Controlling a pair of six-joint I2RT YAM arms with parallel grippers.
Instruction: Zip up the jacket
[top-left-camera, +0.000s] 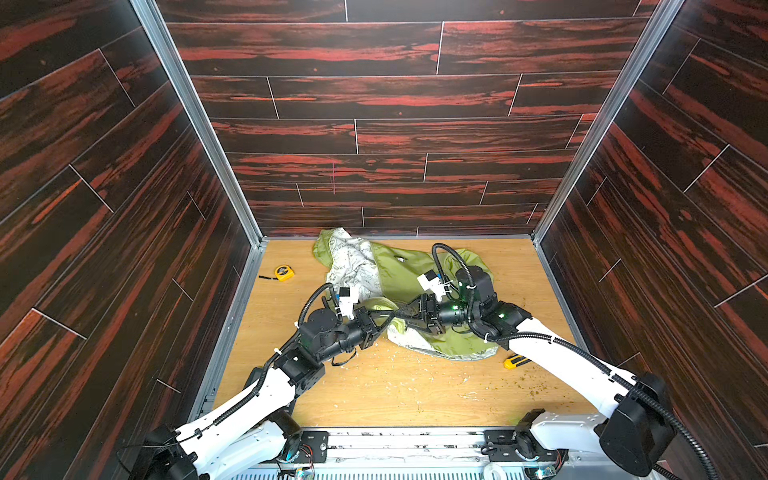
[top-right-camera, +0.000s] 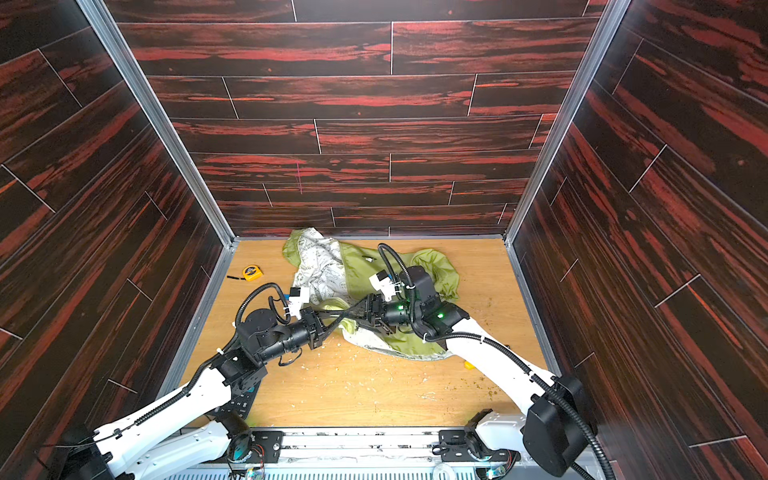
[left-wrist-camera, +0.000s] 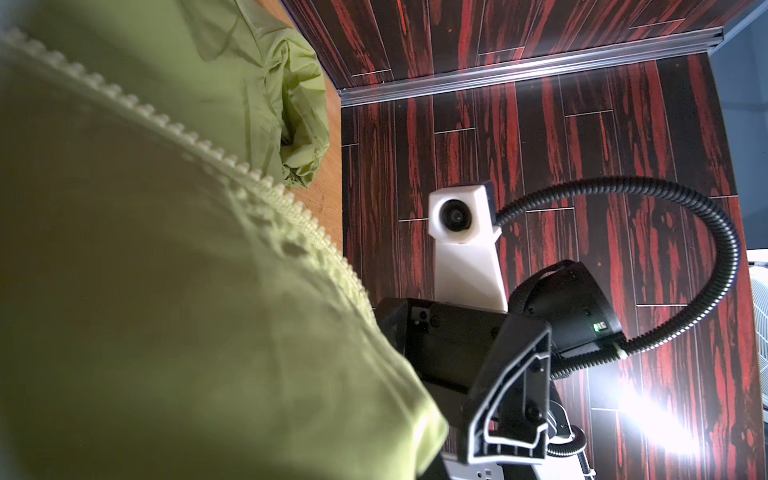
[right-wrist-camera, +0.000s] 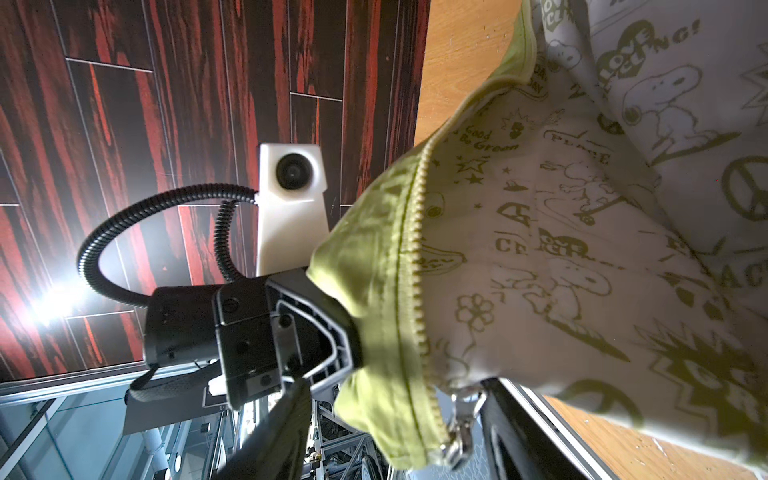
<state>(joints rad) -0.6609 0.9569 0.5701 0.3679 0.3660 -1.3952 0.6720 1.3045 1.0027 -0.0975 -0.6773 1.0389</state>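
Jacket (top-left-camera: 399, 270) lies crumpled on the worktop (top-left-camera: 395, 399), unzipped, its far end up against the back wall. White green-printed lining (right-wrist-camera: 582, 208) shows on one half, green shell on the other.

L hand (top-left-camera: 384, 318) is at the jacket's near edge, clenched on a fold of green fabric just beside the zipper (right-wrist-camera: 415, 270) teeth. In the right wrist view the cloth is pinched in its tips and held up off the worktop.

R hand (top-left-camera: 409, 316) faces the same edge from the opp. side, nearly tip to tip w/ the L hand. Its jaws stand apart w/ the jacket's bottom corner and the metal slider (right-wrist-camera: 457, 430) hanging between them. Nothing visibly presses the slider, so it reads as released, not gripping. In the left wrist view only one R finger (left-wrist-camera: 515, 345) shows; the other is hidden behind the jacket.

Zipper teeth are unjoined along the visible run.

Yellow tape measure (top-left-camera: 284, 272) sits well apart from the jacket, on the L-arm side. Yellow-black utility knife (top-left-camera: 515, 361) lies just beside the jacket's near hem, by the R arm. Crumbs dot the worktop on the near side of the jacket
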